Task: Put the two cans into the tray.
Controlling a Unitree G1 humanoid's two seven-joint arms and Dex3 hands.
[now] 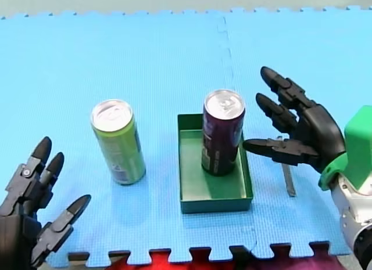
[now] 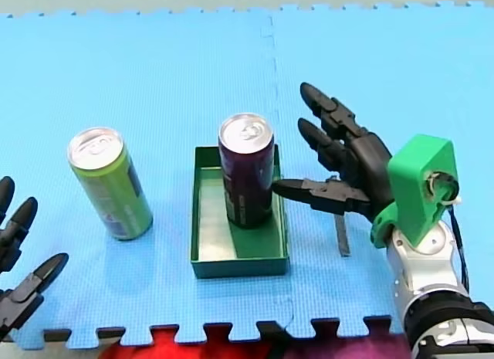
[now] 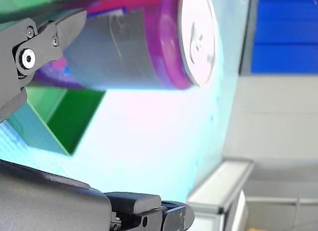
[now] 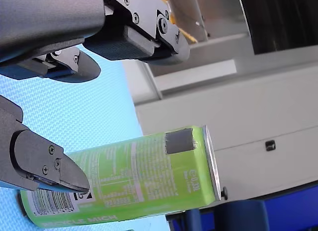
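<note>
Purple can [image 1: 222, 136] in the tray [image 1: 190, 168] is being flanked by the empty, unclenched right robot hand [image 1: 302, 130]; green can [image 1: 119, 143] is being left near the empty left robot hand [image 1: 29, 215].

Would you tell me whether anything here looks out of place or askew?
Only a grey strip on the mat right of the tray, by the right robot hand, looks stray. Purple can in the tray and green can left of it stand upright. Left robot hand is front left.

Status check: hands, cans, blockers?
Right hand open beside tray; left hand open near green can. Purple can upright in tray; green can on mat, outside. Nothing blocking.
</note>
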